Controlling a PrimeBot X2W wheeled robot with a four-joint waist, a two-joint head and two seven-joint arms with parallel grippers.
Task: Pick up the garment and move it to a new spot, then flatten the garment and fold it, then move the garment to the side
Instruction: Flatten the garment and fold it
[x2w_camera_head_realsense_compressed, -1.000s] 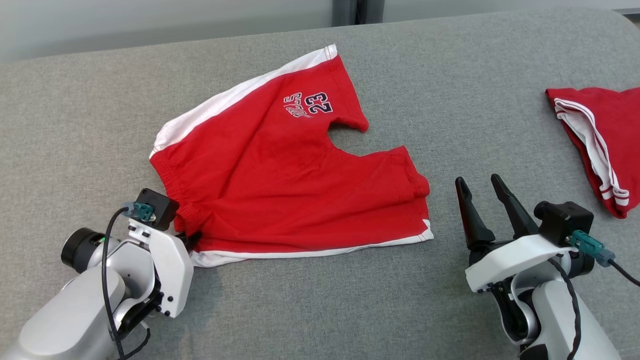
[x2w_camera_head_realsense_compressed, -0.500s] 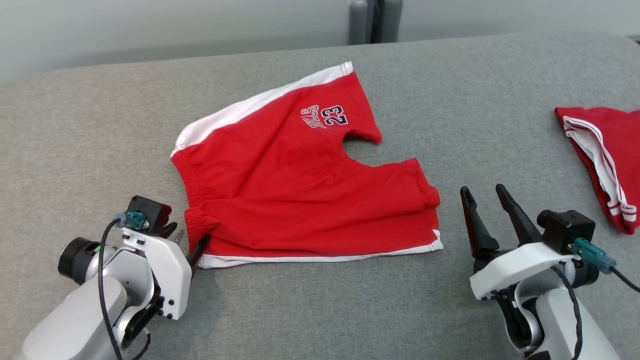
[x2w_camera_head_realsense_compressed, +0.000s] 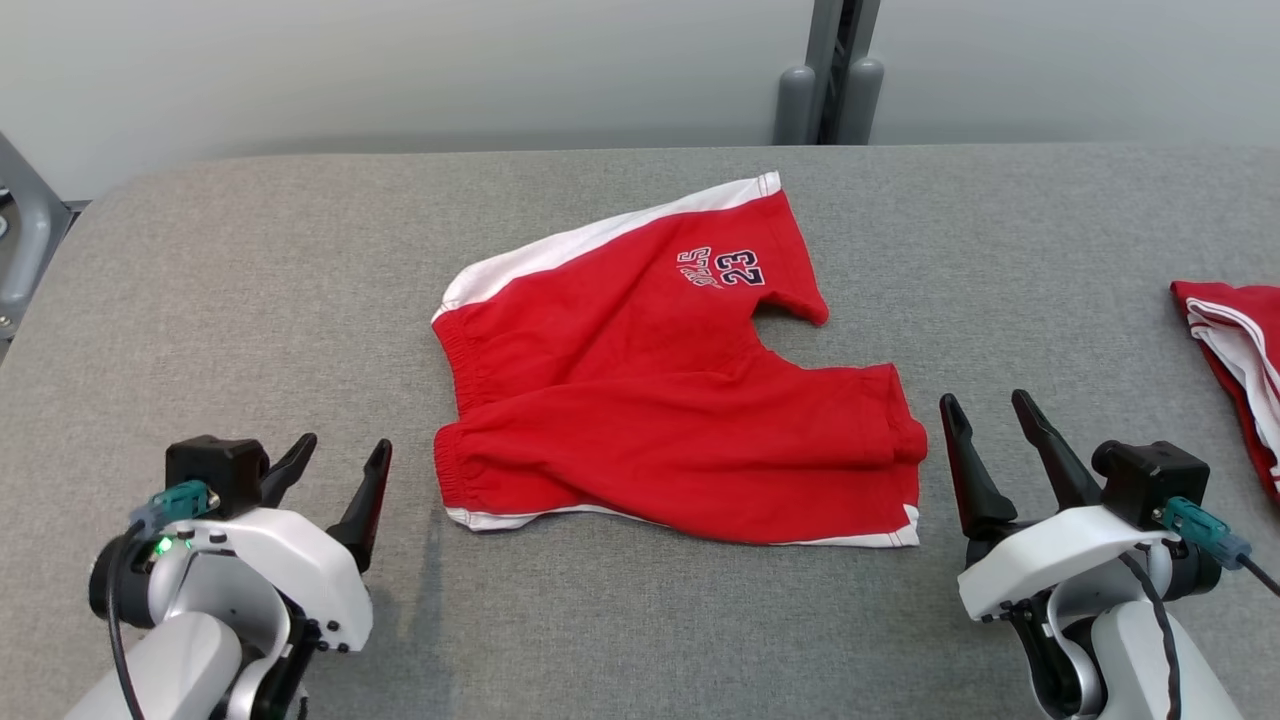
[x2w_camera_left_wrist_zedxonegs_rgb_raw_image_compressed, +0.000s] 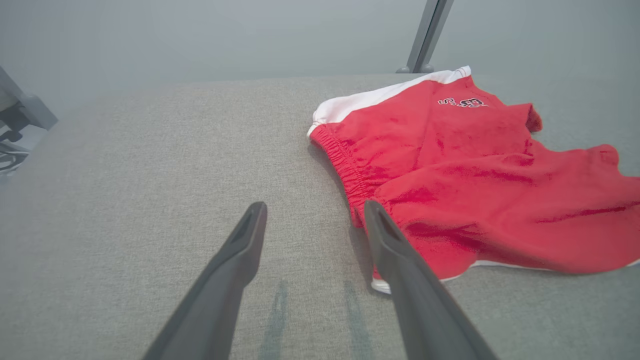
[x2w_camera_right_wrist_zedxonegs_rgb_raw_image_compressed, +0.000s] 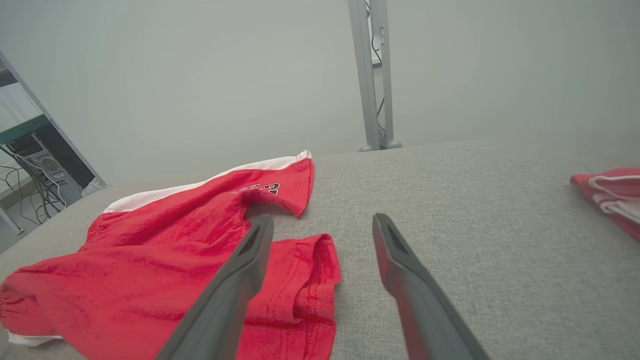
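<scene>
**Red shorts spread mid-worktop; both hands spread and empty**

The red shorts lie on the grey worktop, about midway between the two hands and held by neither. Their long axis runs across the head view from the robot's left to its right. The gathered waistband faces left and both legs point right. The far leg angles away toward the far right and carries a white side stripe and a dark "23" print near its hem. The near leg lies roughly level, and its hem ends just beside the right hand.

The left hand sits near the waistband's near corner but apart from it, with its fingers spread and nothing between them. The right hand is likewise spread and empty.

The left wrist view shows the shorts from the waistband end, with the elastic gathers plain beside the left hand. The print is too blurred to read there.

The right wrist view shows the shorts from the leg end, with the near hem's stitching visible. One finger of the right hand crosses in front of that hem, and contact cannot be judged in this view. The head view shows a gap between them.

A second red garment with white trim lies at the worktop's right edge, well apart from the shorts. It also appears in the right wrist view.

A metal post stands behind the far edge.
</scene>
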